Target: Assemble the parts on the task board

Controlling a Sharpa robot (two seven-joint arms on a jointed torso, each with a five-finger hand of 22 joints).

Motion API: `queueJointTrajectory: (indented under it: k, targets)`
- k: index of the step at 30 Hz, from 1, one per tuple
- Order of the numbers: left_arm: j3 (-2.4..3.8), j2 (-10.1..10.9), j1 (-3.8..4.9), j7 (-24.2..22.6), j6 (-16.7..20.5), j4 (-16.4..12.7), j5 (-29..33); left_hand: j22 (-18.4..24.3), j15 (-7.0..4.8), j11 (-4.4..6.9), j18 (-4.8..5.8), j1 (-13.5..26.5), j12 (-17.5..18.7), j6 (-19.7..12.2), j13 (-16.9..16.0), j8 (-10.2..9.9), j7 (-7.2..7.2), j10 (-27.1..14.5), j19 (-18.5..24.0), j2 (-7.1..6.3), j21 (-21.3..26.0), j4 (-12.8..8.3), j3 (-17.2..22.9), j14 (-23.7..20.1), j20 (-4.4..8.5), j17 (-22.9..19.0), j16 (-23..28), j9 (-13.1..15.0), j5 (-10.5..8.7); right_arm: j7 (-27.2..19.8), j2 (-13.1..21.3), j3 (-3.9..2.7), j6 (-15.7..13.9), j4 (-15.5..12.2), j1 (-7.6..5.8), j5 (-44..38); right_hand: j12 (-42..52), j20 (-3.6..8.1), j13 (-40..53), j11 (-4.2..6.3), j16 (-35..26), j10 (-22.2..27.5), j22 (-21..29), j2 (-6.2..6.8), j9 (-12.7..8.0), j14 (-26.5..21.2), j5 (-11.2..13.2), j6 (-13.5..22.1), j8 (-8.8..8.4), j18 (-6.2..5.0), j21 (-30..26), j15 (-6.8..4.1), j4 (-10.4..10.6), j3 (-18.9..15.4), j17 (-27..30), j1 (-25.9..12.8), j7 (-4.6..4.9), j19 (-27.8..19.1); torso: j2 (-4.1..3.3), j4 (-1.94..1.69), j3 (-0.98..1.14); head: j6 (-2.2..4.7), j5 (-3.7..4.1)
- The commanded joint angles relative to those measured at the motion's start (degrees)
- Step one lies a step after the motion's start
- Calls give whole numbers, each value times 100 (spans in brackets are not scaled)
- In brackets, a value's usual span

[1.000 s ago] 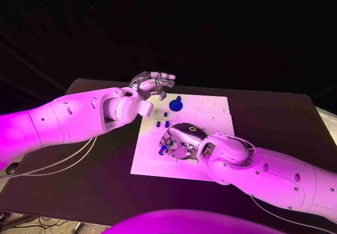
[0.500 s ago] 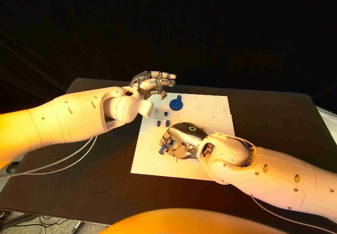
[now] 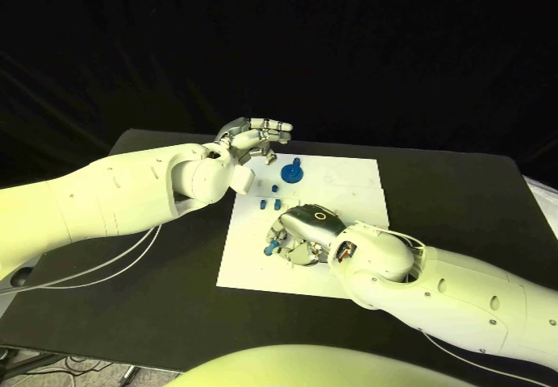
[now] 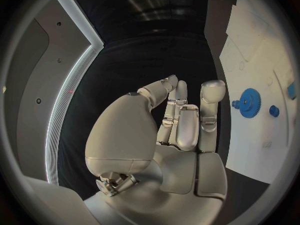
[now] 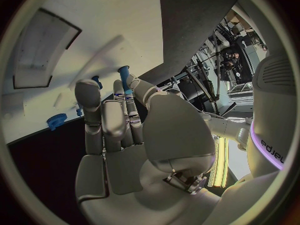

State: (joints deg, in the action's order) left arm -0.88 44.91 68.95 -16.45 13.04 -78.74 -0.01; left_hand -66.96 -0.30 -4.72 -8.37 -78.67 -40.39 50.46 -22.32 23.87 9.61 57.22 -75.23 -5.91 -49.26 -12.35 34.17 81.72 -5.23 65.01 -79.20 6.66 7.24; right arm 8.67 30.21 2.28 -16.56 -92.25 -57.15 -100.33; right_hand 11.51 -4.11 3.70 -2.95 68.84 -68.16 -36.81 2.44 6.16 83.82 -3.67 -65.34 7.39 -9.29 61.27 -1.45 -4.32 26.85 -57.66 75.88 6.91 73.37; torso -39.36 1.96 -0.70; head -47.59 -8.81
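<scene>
Head, left wrist and right wrist views of an assembly task. The white task board (image 3: 349,173) lies in the middle of the black counter (image 3: 465,185).

The right hand (image 3: 300,234) is lowered over the near half of the board. In the right wrist view a small blue peg (image 5: 124,77) stands upright between its fingertips (image 5: 87,92) and thumb, so this hand is grasping the peg. Whether the peg's lower end already touches the board cannot be told.

The left hand (image 3: 254,135) hovers over the counter just beside the board's far left corner. Its fingers (image 4: 181,120) are extended and partly open with nothing between them: empty and idle.

A blue gear (image 3: 292,172), toothed and with a raised hub, lies flat on the far part of the board, with a small blue knob (image 4: 274,111) close beside it. Three short blue pins (image 3: 276,189) stand near the left edge, between the gear and the right hand. More small blue pieces (image 3: 270,247) sit by the right hand's fingers, partly hidden.

Handling, as a judgement: the parts look like rigid moulded plastic, light and smooth, so they will not deform but may slip or tip under a glancing touch. The peg is best pinched on opposite sides of its shaft, leaving the lower end free to enter its seat. The gear is best taken by its hub or across its rim, and lowered level.
</scene>
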Motion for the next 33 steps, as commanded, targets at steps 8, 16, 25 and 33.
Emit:
queueJointTrajectory:
  k: [8, 16, 25, 33]
  targets:
    - [4, -12, -2, -15, -127, -11, 12, -3, -1, 11, 11, 15, 27, -21, 6, 34, 2, -16, 23, 18, -22, 22, 10, -16, -3, 4, -4, -8, -23, 264, -93, 2, 394, 32, 9, -213, -27, -8, 10, -17, 6, -48, 6, -57, 25, 183, 15, -25, 28, 43, 17, -30, 21, 22, 24, -20, 0, 33, -3, 0, -5, 5, 14]
    - [4, -19, -2, -14, -128, -9, 12, -3, -1, 11, 11, 15, 27, -21, 6, 34, 2, -16, 23, 18, -22, 22, 10, -16, -3, 4, -4, -8, -23, 334, -195, 3, 432, 124, 9, -225, -219, -67, -6, -143, 56, 216, 7, 108, -50, 175, 2, 355, -190, 54, 28, 69, 85, -70, 6, -194, 154, 9, -6, -1, 0, -3, 6]
    - [4, -21, -2, -13, -133, -9, 12, -3, -1, 11, 11, 15, 27, -21, 6, 34, 2, -16, 23, 18, -22, 22, 10, -16, -3, 4, -4, -8, -23, 250, -220, 4, 19, 149, 11, -157, -401, -248, 6, -383, -105, 880, 409, 493, -211, 43, -317, 1022, -371, -16, -213, 260, 232, -577, 312, -459, 391, -216, -5, 1, -1, -3, 5]
    - [4, -19, -2, -9, -129, -3, 12, 3, -1, 10, 9, 14, 29, -24, 8, 36, 4, -13, 25, 16, -13, 22, 8, -16, -3, 1, -2, -9, -18, 71, -118, 4, -509, 98, 18, 33, -239, -292, 32, -412, -166, 1085, 553, 495, -205, 9, -591, 1129, -340, -44, -310, 286, 343, -1032, 456, -457, 429, -281, -5, -1, 0, -9, 6]
